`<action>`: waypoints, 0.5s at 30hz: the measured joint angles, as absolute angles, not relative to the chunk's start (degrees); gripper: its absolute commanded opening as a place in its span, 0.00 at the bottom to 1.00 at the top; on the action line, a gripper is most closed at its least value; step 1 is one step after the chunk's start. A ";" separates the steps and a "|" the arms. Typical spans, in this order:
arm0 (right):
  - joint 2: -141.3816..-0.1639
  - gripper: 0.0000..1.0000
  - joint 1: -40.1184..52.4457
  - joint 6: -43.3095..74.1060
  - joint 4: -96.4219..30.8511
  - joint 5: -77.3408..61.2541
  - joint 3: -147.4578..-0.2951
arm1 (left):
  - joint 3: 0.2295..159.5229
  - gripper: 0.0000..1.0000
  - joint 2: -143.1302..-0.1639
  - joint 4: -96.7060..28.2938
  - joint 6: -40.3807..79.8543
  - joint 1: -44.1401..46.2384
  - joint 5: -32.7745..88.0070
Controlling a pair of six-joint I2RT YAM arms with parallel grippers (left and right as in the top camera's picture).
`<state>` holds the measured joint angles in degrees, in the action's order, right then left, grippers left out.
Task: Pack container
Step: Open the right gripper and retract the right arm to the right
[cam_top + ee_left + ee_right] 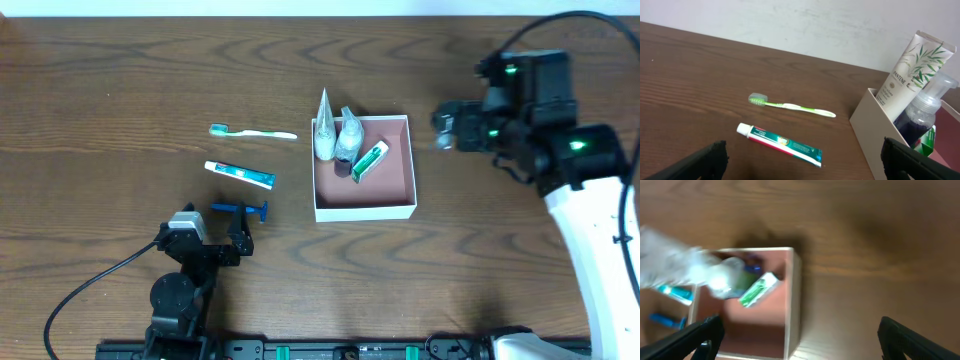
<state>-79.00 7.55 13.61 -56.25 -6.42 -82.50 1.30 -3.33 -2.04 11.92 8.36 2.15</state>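
Even, diffuse light; soft shadow beside the container (365, 211). Right wrist view blurred throughout; overhead and left wrist views sharp.

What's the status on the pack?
Both open, empty: left gripper by blue razor, right gripper beside container. Part-packed; toothbrush, toothpaste, razor outside. Nothing blocking.

We see the left arm (180, 275) tucked at the near edge, left gripper (238, 238) low and pointing far, fingers spread wide. The right arm (590, 205) stretches up the right side, right gripper (446, 128) aimed left, fingers wide apart too.
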 measured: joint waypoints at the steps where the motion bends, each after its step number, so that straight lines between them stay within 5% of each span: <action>1: -79.02 0.99 5.65 14.79 -57.17 -6.42 -82.50 | 1.30 0.98 -3.33 -2.04 11.92 8.36 2.15; 15: -79.05 0.99 -1.61 18.87 -61.54 -6.22 -82.50 | 1.30 0.98 -3.33 -1.65 12.56 8.36 2.17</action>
<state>-79.05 -1.61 18.87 -61.54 -6.22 -82.50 1.30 -3.33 -1.65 12.56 8.36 2.17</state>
